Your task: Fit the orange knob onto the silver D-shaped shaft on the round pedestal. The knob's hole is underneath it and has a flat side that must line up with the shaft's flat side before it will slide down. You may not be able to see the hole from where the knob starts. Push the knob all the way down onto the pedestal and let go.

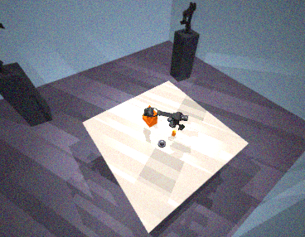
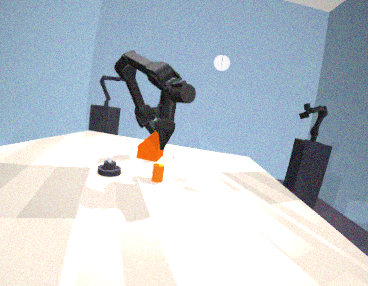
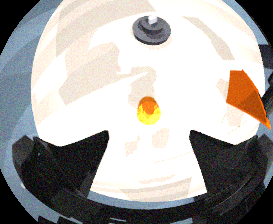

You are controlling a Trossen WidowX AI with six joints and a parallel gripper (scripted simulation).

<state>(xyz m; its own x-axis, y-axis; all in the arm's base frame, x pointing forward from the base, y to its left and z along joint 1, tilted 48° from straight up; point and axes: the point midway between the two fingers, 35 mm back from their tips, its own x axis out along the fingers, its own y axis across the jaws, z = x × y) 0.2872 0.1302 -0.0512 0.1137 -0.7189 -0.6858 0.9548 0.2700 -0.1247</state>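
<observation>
The orange knob [image 1: 173, 133] [image 2: 158, 173] [image 3: 148, 111] stands upright on the table; its underside and hole are hidden. The round dark pedestal [image 1: 162, 143] [image 2: 109, 171] [image 3: 152, 36] stands a short way from the knob, with the silver shaft [image 2: 110, 161] [image 3: 152, 19] sticking up from its middle; the shaft's flat side cannot be made out. My gripper [image 3: 149, 135] is open and empty. It hangs above the table, tipped, near the knob and not touching it. In the wrist view the knob lies ahead of the gap between the fingertips, with the pedestal beyond it.
An orange angular block [image 1: 150, 119] [image 2: 150, 148] [image 3: 244, 96] is by the arm's base, behind the knob in the exterior view. The pale table top [image 1: 202, 166] has edges all round. Dark pillars [image 1: 183, 55] [image 2: 306, 170] bearing other arms stand off the table.
</observation>
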